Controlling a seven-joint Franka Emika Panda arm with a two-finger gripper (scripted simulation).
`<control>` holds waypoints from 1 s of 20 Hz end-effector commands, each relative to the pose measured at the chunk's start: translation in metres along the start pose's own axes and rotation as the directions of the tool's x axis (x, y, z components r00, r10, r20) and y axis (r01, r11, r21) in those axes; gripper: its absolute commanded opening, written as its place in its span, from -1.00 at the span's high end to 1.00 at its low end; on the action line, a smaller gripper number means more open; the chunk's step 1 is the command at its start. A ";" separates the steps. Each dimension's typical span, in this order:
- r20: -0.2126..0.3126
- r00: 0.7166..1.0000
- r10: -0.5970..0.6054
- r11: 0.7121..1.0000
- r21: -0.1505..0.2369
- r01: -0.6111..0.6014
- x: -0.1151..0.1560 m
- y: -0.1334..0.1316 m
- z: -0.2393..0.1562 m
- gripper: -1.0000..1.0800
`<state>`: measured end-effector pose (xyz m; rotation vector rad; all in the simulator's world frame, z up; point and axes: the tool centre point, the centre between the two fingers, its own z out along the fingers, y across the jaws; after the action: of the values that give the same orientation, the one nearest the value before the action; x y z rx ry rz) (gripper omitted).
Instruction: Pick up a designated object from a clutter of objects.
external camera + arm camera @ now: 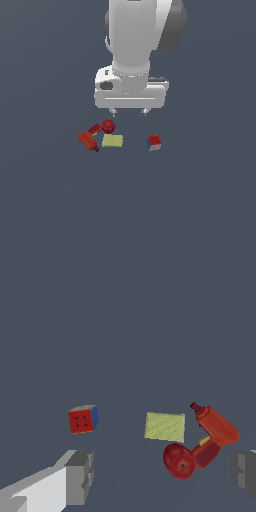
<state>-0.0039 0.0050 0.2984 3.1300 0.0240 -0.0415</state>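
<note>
Nearest the wrist camera we see the gripper (162,476), fingers (80,476) spread wide apart and holding nothing. In the exterior view's left-centre lies the red-orange drill (88,140) on the table (200,200), its handle touching the red apple (108,126). The yellow-green pad (113,141) sits just beside them; the multicoloured cube (154,143) stands apart toward the right.
</note>
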 end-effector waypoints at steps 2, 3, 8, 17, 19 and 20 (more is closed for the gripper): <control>0.000 1.000 0.001 1.000 0.000 -0.001 0.000 0.000 0.000 -1.00; 0.000 1.000 0.002 1.000 0.002 -0.002 0.000 -0.001 -0.001 -1.00; 0.000 1.000 0.013 1.000 0.009 -0.013 0.001 -0.004 -0.003 -1.00; -0.006 1.000 0.028 1.000 0.006 -0.028 0.002 0.007 0.009 -1.00; -0.009 0.999 0.037 0.999 0.005 -0.037 0.002 0.012 0.016 -1.00; -0.011 0.999 0.042 0.999 0.004 -0.042 0.002 0.016 0.020 -1.00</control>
<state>-0.0022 -0.0062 0.2838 3.1348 -0.0301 -0.0271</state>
